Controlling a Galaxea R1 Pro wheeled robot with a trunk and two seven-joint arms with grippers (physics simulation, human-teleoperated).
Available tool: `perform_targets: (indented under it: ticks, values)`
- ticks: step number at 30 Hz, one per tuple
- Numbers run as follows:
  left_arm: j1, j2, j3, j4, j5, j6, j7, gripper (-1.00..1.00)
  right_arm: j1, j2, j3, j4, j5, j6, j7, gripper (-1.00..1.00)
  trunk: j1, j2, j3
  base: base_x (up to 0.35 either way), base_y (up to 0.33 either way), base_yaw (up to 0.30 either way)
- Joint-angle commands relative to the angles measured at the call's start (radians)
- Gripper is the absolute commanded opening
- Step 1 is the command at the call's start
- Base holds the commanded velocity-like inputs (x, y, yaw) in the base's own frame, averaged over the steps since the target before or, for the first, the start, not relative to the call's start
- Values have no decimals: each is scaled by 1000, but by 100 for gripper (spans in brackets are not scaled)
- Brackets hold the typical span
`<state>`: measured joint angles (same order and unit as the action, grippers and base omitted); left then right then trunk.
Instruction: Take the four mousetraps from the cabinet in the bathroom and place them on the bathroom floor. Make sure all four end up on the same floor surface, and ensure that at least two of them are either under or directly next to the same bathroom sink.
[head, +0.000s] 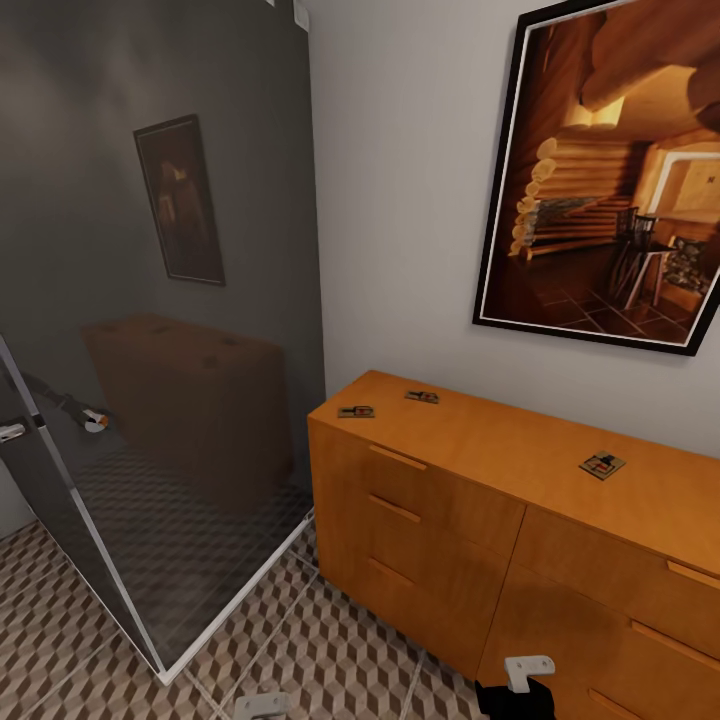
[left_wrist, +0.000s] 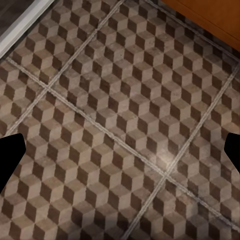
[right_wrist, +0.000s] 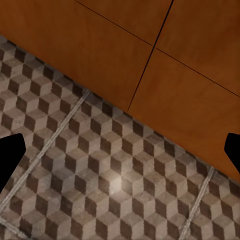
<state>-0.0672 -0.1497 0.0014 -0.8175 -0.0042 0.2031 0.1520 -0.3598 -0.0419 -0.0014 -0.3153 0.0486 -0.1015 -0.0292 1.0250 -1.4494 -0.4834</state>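
Note:
Three mousetraps lie on the flat top of the orange-brown cabinet (head: 450, 470): one (head: 357, 411) near its left end, one (head: 422, 397) just behind that, and one (head: 602, 465) further right. The bathroom floor (head: 330, 650) of cube-pattern tiles spreads in front. Parts of my left arm (head: 262, 705) and right arm (head: 520, 690) sit low at the head view's bottom edge, in front of the cabinet. My left gripper (left_wrist: 120, 155) is open over bare tiles. My right gripper (right_wrist: 120, 155) is open over tiles next to the cabinet front (right_wrist: 150, 45), with nothing between its fingers.
A dark glass shower enclosure (head: 150, 350) with a white base rail (left_wrist: 20, 25) stands left of the cabinet, mirroring it. A large framed picture (head: 610, 180) hangs on the white wall above the cabinet. Open tiles lie between the shower and the cabinet.

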Motion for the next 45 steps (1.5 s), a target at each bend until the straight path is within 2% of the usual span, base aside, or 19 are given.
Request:
perform_targets:
  ticks: [1,13,26,45]
  values:
    - [0,0,0,-2,0,6,3,100,-1,0,0,1,5,-3,-3,100,0,-1,-1,0,0,0]
    - [0,0,0,-2,0,6,3,100,-1,0,0,1,5,-3,-4,100,0,-1,-1,0,0,-11]
    - [0,1,0,-2,0,6,3,100,-1,0,0,1,5,-3,-5,100,0,-1,-1,0,0,-100]
    - [0,1,1,-2,0,6,3,100,-1,0,0,1,5,-3,-5,100,0,-1,-1,0,0,-241]
